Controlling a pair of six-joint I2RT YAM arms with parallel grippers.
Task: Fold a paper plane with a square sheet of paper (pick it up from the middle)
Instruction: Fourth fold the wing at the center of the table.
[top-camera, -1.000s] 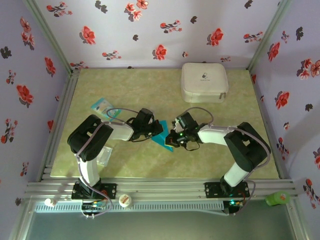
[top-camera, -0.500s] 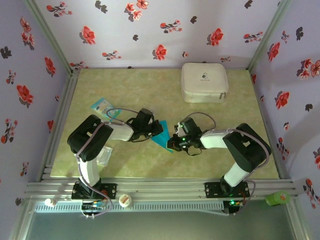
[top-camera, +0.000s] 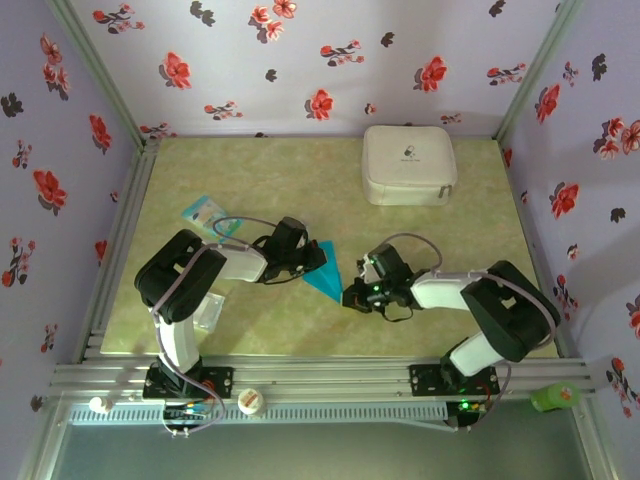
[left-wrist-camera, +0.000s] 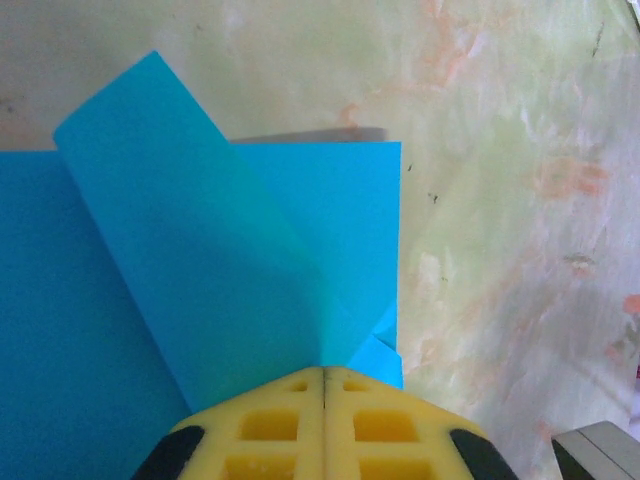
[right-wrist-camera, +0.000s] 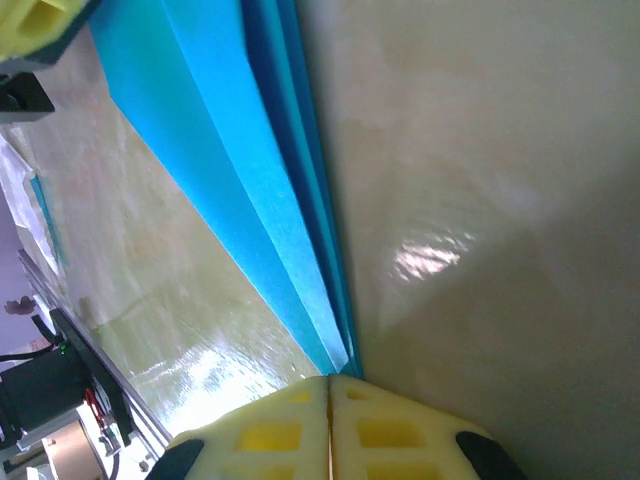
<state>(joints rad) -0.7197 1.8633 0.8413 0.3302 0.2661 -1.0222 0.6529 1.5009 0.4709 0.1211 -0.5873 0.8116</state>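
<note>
While the teal sheet of paper, folded into a pointed shape, lies near the middle of the table, somewhat closer to its near edge, the left gripper has its yellow fingers pressed together on the sheet's left side, and a curled flap rises from between them. The right gripper is closed too, with its fingertips at the sheet's sharp near tip. I cannot tell whether they pinch it.
</note>
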